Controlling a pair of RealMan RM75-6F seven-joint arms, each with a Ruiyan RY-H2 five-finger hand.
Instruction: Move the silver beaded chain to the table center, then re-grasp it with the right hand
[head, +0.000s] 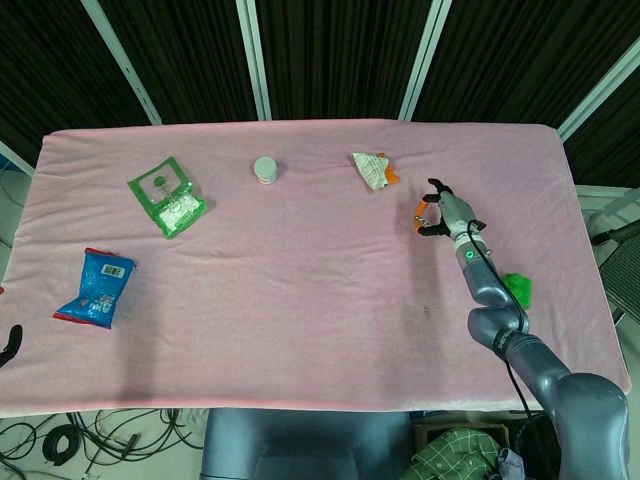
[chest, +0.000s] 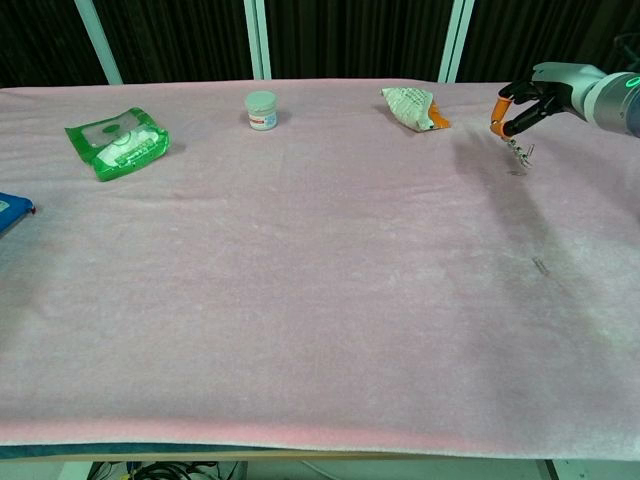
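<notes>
My right hand (head: 441, 211) (chest: 528, 100) hovers over the far right part of the pink table (head: 300, 300), fingers curled. It pinches the silver beaded chain (chest: 520, 151), which hangs short below the orange fingertips (chest: 497, 127), just above the cloth. In the head view the chain shows as a small silver bit between the fingertips. Only a dark sliver of my left hand (head: 9, 343) shows at the left edge, off the table; how its fingers lie is not visible.
A white-and-orange snack packet (head: 373, 170) lies left of the right hand. Also here: a white jar (head: 265, 169), a green pouch (head: 167, 196), a blue packet (head: 97, 288), a green block (head: 520, 289) beside the right forearm, and a small metal bit (chest: 540, 265).
</notes>
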